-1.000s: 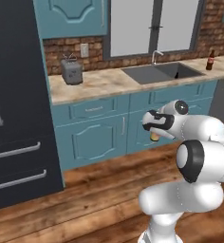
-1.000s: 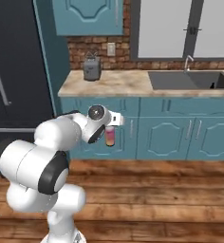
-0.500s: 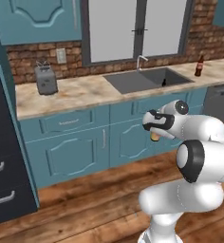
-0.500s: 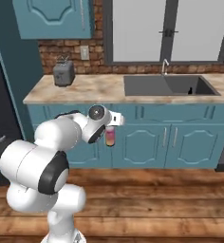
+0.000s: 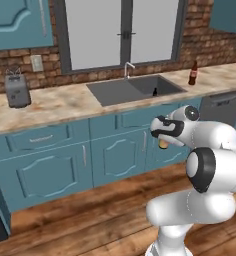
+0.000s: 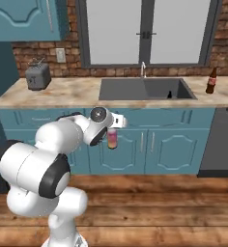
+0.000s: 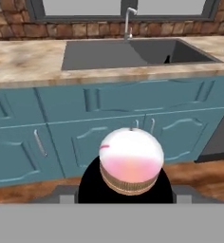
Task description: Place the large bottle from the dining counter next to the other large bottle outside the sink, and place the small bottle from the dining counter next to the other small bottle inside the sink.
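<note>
The tall cylindrical pink-to-yellow bottle with the white cap (image 6: 112, 139) hangs in the two-finger gripper (image 6: 113, 131), whose jaws are clamped on its upper body, low in front of the teal base cabinets (image 5: 65, 160) and well short of the counter. In the hand view the bottle (image 7: 131, 161) sits squarely between the fingers. It looks rigid and smooth-walled, probably plastic and light, so it could slip if swung hard; holding the straight body just under the cap seems the sound place, since the sides are parallel there. Its tall, narrow shape suggests it would topple if set down tilted.

The beige marbled stone counter (image 5: 60, 105) looks flat and hard, with bare room on the strip to the right of the dark grey rectangular sink (image 5: 132, 89). There the slim dark brown bottle with the red label (image 5: 193, 74) stands upright, apart from the basin's rim. A small dark shape in the basin (image 6: 169, 94) may be the other short bottle, though it is too small to be sure. A grey toaster (image 5: 17, 90) stands far left, against the brick wall, left of the window.
</note>
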### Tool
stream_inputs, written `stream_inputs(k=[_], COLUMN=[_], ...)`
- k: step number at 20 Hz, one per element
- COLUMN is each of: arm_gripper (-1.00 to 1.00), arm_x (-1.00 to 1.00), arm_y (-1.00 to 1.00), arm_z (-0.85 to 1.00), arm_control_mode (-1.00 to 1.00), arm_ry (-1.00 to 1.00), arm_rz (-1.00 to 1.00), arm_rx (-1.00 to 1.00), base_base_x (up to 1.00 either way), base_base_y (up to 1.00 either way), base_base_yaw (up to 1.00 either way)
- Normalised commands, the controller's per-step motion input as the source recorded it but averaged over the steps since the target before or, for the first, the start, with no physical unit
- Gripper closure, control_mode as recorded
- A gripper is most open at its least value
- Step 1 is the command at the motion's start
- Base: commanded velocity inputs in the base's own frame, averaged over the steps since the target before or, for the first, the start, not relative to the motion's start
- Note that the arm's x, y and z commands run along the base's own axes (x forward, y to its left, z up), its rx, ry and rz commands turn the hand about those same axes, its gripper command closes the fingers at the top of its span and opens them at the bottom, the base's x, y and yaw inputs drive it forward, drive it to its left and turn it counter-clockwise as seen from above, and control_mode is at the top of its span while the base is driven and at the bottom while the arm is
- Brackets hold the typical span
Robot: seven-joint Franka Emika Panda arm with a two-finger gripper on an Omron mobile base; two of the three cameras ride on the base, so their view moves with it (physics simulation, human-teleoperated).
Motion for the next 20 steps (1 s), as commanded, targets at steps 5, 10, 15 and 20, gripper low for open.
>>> stream_inputs(k=[5, 10, 15, 20], arm_gripper=[1.00, 1.00, 1.00, 1.00], arm_x=[0.00, 0.00, 0.00, 0.00], arm_y=[0.00, 0.00, 0.00, 0.00], arm_z=[0.00, 0.00, 0.00, 0.00], arm_control_mode=[1.00, 1.00, 1.00, 1.00], arm_ry=[0.00, 0.00, 0.00, 0.00], arm_rz=[0.00, 0.00, 0.00, 0.00], arm_rx=[0.00, 0.00, 0.00, 0.00], base_base_x=[0.63, 0.68, 0.53, 0.55], base_base_y=[-0.73, -0.71, -0.60, -0.50], base_base_yaw=[-0.02, -0.04, -0.03, -0.02])
